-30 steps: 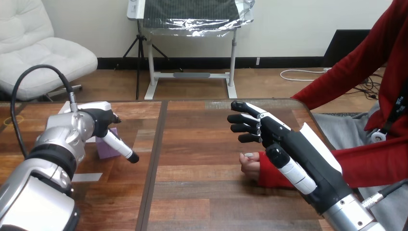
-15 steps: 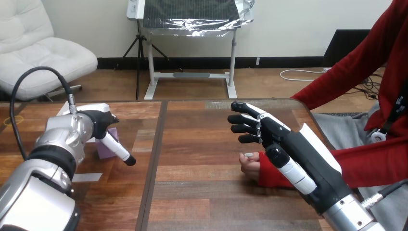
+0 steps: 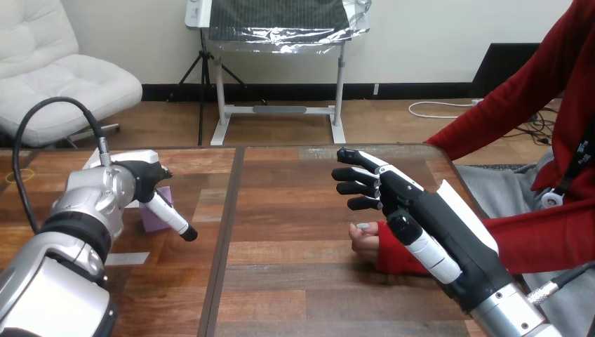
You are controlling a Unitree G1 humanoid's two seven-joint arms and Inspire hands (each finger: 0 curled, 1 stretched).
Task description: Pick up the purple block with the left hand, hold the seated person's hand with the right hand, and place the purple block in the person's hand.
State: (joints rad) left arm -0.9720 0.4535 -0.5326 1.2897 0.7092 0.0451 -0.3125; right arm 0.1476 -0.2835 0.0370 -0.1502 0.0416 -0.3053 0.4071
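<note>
The left hand (image 3: 144, 179) is reaching down at the left side of the table (image 3: 295, 281), right against the purple block (image 3: 156, 219) lying there, thumb slanting toward the near right. Whether it is gripping the block cannot be told. The right hand (image 3: 421, 210) is hanging open, fingers straight and pointing left, high above the level of the person's hand (image 3: 363, 240), which is lying on the table.
</note>
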